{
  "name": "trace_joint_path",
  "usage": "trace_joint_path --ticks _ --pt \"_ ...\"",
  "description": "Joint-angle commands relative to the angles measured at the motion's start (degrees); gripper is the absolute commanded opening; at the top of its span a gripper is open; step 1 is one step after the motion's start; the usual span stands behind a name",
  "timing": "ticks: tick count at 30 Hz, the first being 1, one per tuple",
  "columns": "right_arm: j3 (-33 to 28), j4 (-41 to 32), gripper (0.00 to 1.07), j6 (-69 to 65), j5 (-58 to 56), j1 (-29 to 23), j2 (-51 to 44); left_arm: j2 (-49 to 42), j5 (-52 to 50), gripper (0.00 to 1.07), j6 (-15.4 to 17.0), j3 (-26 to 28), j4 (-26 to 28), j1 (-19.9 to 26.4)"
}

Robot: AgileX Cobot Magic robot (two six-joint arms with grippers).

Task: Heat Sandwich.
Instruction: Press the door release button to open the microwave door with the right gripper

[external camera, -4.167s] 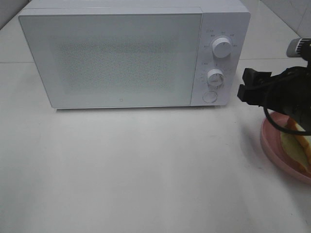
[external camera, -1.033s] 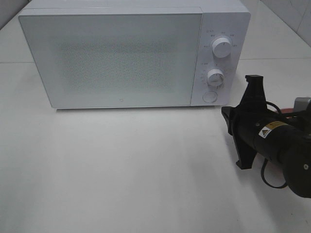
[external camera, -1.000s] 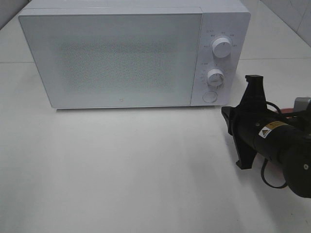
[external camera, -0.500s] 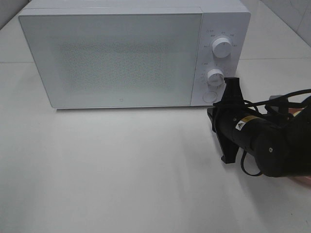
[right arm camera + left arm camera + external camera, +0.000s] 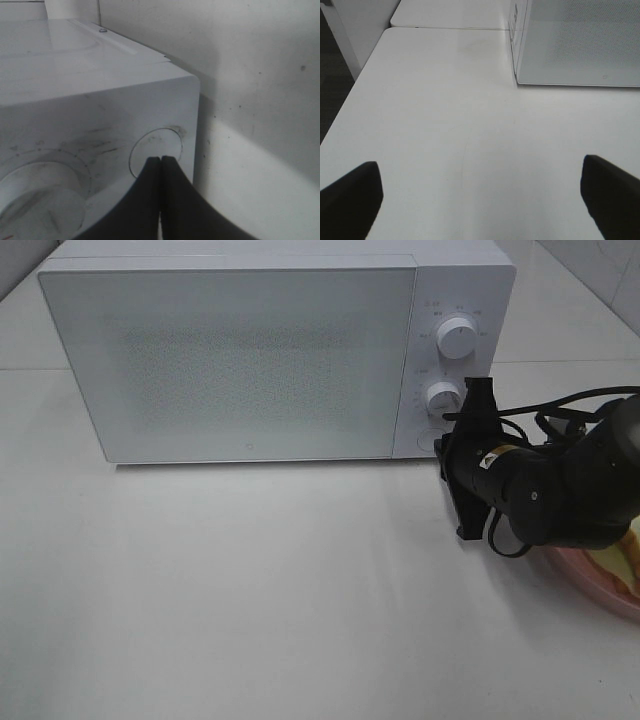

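the right pincer [image 5: 161,160] is seen closed tight at the round button [image 5: 152,144] of the microwave [image 5: 250,360]. the left pincer [image 5: 480,197] is held wide over the desk [image 5: 445,125]. the sandwich [image 5: 625,555] is seen on the pink plate [image 5: 590,580].

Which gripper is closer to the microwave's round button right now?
Right. The right gripper, shut, is at the round button; the left gripper is open, off the microwave's opposite end.

White table [image 5: 250,590], tiled wall [image 5: 605,270] behind
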State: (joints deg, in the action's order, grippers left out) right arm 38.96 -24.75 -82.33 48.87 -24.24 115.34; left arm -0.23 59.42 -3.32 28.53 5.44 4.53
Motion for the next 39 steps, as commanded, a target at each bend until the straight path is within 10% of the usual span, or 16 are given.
trace_joint_path --ticks 1,39 --pt "2.06 1.03 0.02 0.8 -0.97 0.29 0.97 -1.66 -0.06 1.03 0.0 -0.11 0.0 0.06" --pt "8.82 0.57 0.0 1.43 11.97 2.12 3.61 -1.66 -0.06 1.03 0.0 -0.11 0.0 0.06"
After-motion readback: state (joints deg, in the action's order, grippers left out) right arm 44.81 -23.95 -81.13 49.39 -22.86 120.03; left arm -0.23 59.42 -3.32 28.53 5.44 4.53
